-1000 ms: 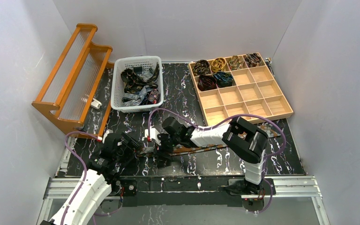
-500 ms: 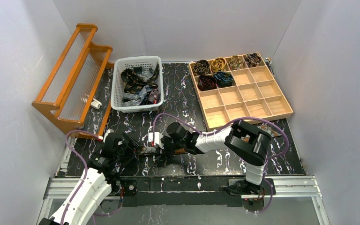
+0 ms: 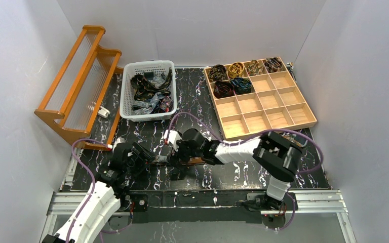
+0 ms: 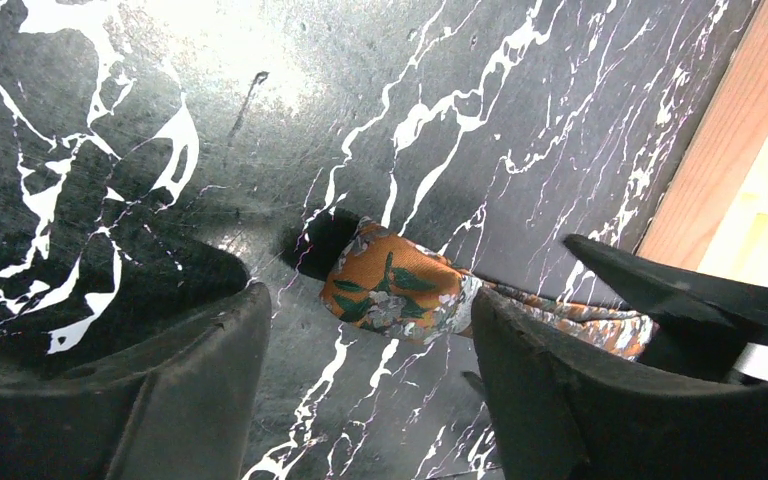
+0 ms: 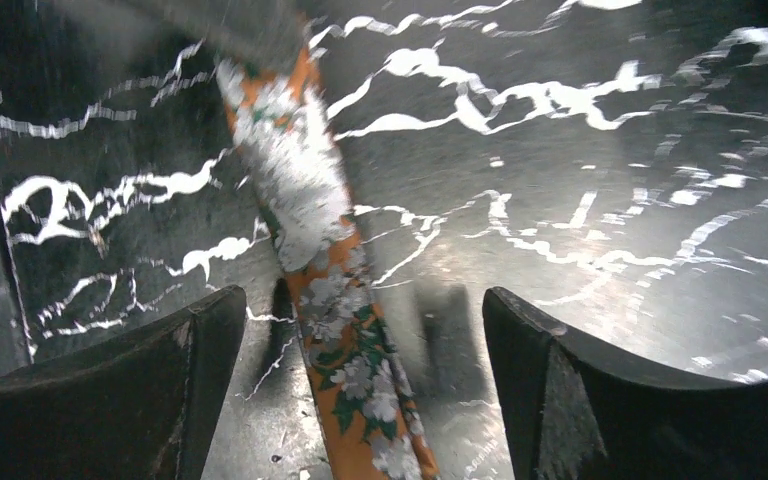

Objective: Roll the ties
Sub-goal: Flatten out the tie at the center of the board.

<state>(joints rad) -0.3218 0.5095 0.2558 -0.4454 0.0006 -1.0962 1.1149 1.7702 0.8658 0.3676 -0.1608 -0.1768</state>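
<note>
Six coils (image 3: 223,89) in the tray (image 3: 283,96), a pile (image 3: 149,93) left in the basket (image 3: 125,93); left fingers (image 4: 160,400) and right fingers (image 5: 580,400) both apart over the unrolled orange tie (image 4: 390,290).

On my right wrist view the orange tie (image 5: 345,330) blurs toward upper left and runs off the bottom edge; from above, the right arm (image 3: 233,149) hides most of it.
</note>
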